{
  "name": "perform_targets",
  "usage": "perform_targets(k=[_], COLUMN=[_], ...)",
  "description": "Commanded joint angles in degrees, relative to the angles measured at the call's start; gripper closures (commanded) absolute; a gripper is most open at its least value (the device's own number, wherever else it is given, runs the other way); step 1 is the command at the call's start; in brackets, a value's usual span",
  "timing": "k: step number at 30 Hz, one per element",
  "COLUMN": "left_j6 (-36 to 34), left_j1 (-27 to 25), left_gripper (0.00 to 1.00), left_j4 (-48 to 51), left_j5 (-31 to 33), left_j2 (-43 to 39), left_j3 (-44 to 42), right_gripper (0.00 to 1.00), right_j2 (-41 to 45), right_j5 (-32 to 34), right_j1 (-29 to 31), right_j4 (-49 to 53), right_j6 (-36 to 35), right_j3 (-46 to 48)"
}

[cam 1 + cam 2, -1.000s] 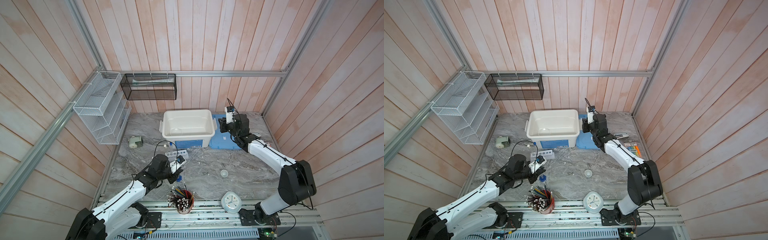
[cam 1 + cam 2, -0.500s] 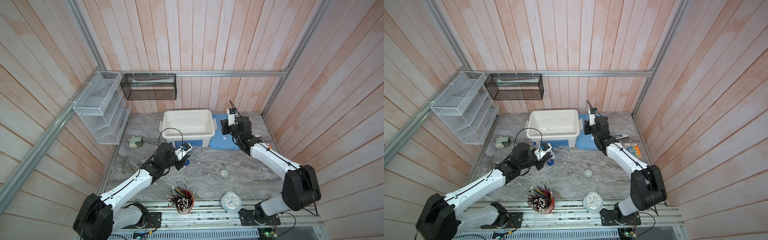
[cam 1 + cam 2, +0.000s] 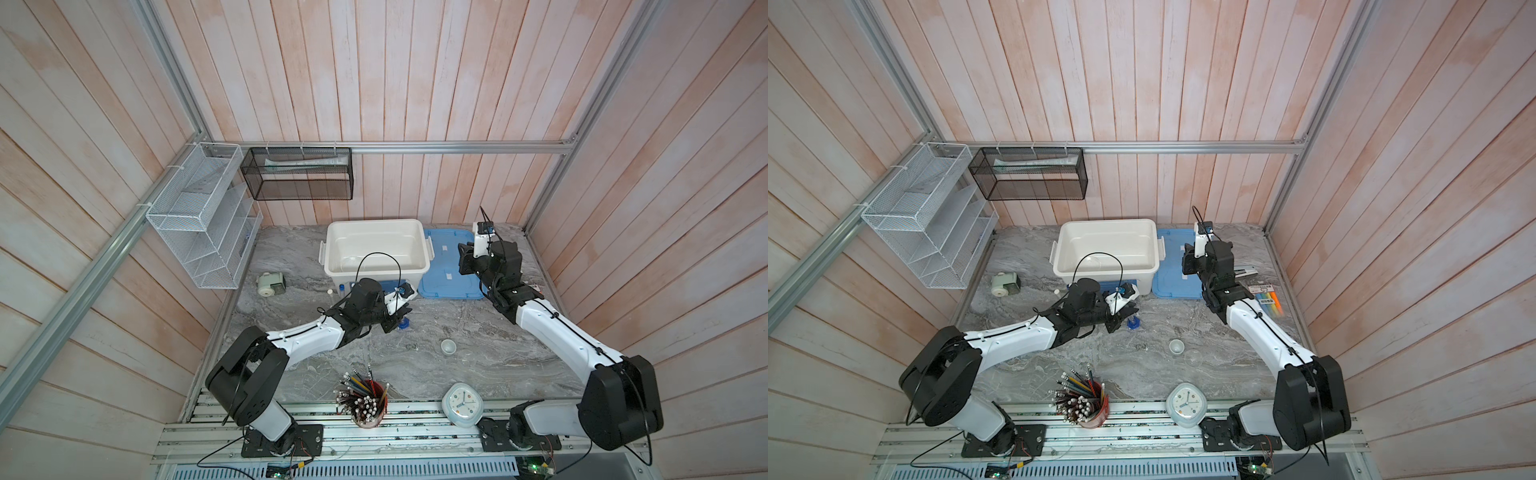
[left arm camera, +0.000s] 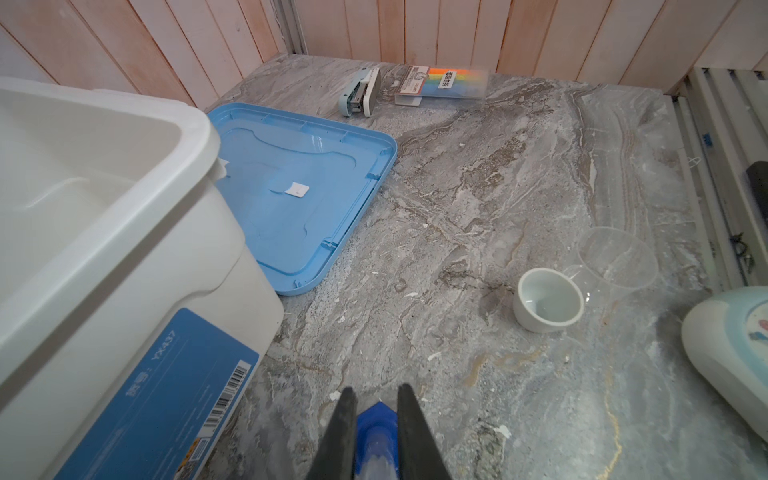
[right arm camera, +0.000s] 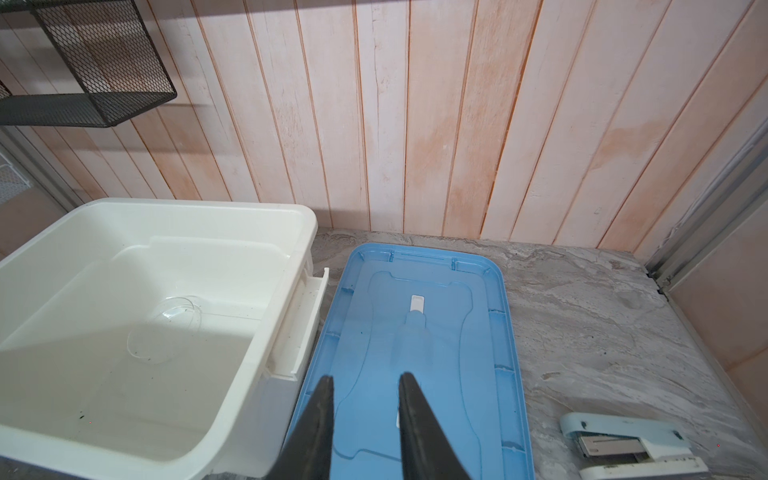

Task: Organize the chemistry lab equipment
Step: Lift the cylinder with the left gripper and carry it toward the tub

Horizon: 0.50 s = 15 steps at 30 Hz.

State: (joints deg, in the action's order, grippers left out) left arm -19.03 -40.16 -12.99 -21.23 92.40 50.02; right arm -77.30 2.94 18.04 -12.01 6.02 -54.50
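My left gripper (image 4: 376, 392) is shut on a clear cylinder with a blue hexagonal end (image 4: 377, 419). It holds the piece low over the marble, in front of the white bin (image 3: 376, 224), and the blue end (image 3: 402, 324) shows in both top views. A flat round dish (image 5: 164, 330) lies inside the bin. A tiny white cup (image 4: 547, 300) stands on the marble beside a clear round piece (image 4: 617, 257). Two thin tubes, capped blue (image 3: 341, 286) and white (image 3: 329, 292), stand left of my left arm, which hides the rack. My right gripper (image 5: 365, 380) hangs open and empty above the blue lid (image 5: 419, 332).
The blue lid (image 3: 446, 266) lies right of the bin. A stapler (image 4: 361, 93) and a marker pack (image 4: 444, 85) sit at the far right. A red cup of pencils (image 3: 365, 401) and a white clock (image 3: 462, 403) stand at the front edge, and a small green device (image 3: 270, 284) sits at the left.
My left arm has swung from the front, near the pencils, toward the bin and to the right, carrying the blue-ended cylinder. The right gripper has drifted slightly over the lid.
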Motion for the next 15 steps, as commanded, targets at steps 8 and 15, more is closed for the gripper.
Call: perform_targets(k=[8,15], left_j6=[-0.70,-1.45], left_j1=[-1.76,-2.07], left_gripper=[0.87,0.74], left_j4=[0.02,1.19], left_j5=[-1.57,-1.80], left_j2=[6.03,7.14], left_j3=[6.03,7.18], right_gripper=[0.72,0.72], right_j2=[2.91,3.63], right_j5=[-0.14,-0.63], right_j1=[-1.56,-2.05], right_j4=[-1.41,-1.81], right_j6=[1.36,1.80], right_j3=[2.89,3.86])
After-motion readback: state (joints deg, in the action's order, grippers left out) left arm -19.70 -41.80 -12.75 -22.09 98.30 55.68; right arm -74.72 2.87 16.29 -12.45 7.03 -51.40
